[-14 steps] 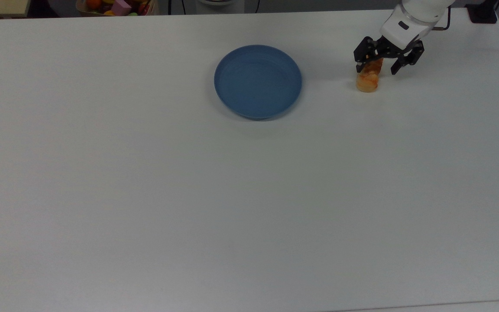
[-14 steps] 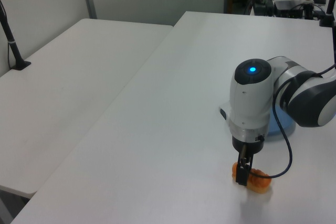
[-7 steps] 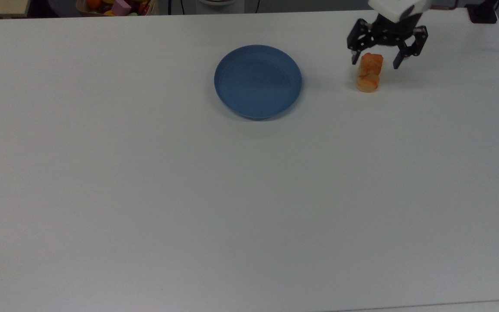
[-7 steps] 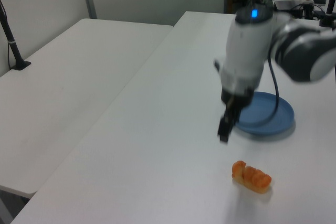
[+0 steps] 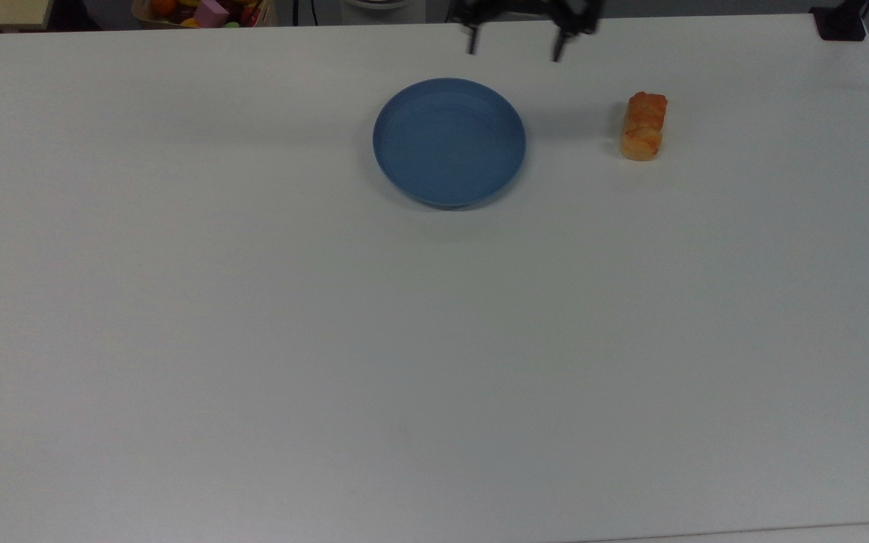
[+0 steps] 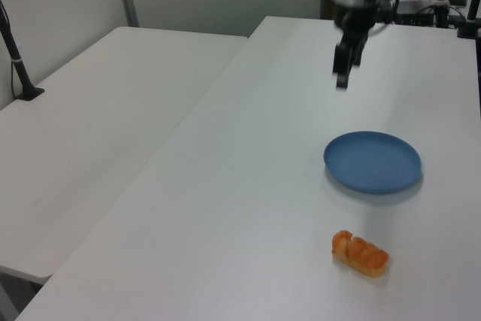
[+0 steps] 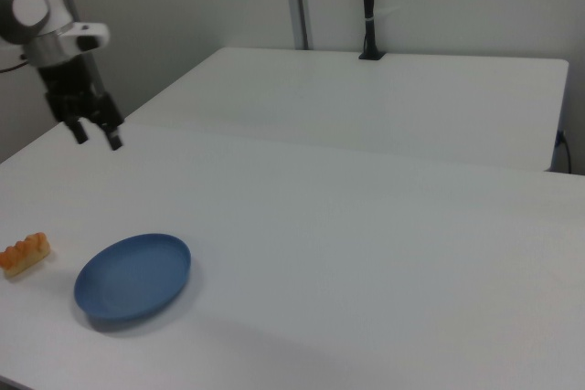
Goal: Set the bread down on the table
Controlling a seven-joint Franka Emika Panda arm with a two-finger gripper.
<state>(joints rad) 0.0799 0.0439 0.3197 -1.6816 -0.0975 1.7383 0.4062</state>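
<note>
The orange-golden bread (image 5: 643,126) lies flat on the white table (image 5: 434,339), to the right of the blue plate in the top view, with nothing touching it. The loaf (image 6: 361,253) sits near the front of the left view, and the loaf (image 7: 25,254) lies at the right view's left edge. My gripper (image 5: 514,47) hangs open and empty high above the table's far edge, well away from the bread. The same gripper (image 6: 346,65) is raised beyond the plate in the left view, and in the right view the gripper (image 7: 96,136) spreads its fingers wide.
A round blue plate (image 5: 449,141) rests empty on the table. A box of colourful toys (image 5: 204,12) sits beyond the far edge at the top view's upper left. A second white table (image 6: 90,133) adjoins on the left view's left.
The gripper has let go of the bread, risen and swung away toward the top view's upper left, past the plate's far side. The bread stays lying on the table.
</note>
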